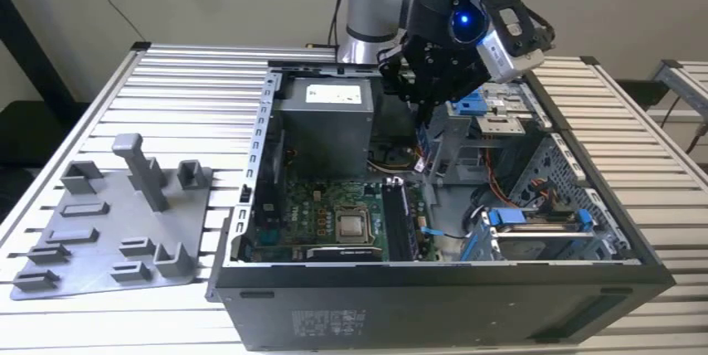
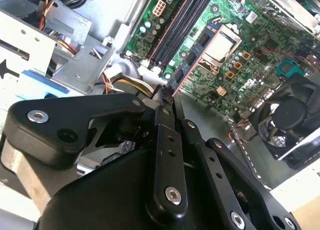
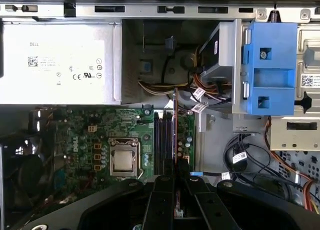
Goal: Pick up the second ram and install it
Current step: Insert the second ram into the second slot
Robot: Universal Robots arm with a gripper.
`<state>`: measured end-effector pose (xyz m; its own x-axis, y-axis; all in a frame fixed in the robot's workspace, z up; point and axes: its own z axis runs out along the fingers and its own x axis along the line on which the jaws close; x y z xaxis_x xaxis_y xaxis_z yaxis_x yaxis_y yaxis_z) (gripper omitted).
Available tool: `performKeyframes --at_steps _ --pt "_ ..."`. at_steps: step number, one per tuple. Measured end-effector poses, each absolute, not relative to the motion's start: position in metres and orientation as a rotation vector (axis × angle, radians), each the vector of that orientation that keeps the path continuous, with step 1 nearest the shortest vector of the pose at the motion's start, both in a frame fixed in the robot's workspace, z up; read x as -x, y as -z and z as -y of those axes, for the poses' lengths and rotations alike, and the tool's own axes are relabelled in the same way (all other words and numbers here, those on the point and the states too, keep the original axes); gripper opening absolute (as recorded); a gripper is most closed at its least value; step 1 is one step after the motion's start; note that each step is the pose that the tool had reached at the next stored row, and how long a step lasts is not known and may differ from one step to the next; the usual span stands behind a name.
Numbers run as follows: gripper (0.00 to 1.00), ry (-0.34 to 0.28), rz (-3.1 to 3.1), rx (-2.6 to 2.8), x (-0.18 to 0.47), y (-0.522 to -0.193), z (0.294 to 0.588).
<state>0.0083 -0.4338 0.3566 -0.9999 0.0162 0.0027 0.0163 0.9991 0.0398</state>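
Observation:
The second ram [image 3: 175,130] is a thin dark strip seen edge-on, and my gripper [image 3: 175,172] is shut on it. In the first wrist view it hangs over the green motherboard [image 3: 90,140], in line with the long black sockets [image 3: 161,140] and just beside them. In the second wrist view the ram [image 2: 179,74] sticks out from the gripper [image 2: 167,97] toward the sockets [image 2: 182,24]. In the exterior view the gripper [image 1: 425,104] is above the far half of the open computer case [image 1: 443,289], well above the sockets [image 1: 400,221].
A grey power-supply box [image 1: 327,114] sits in the case's far corner, beside bundled cables [image 3: 165,84]. Blue drive brackets [image 3: 270,69] and a metal drive cage [image 1: 531,230] fill the exterior view's right. A grey pegged tray [image 1: 111,230] lies on the slatted table [image 1: 177,81].

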Motion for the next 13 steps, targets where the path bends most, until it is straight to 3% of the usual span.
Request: performKeyframes --at_steps 13 --pt "0.14 0.043 3.139 0.023 -0.008 -0.342 0.434"
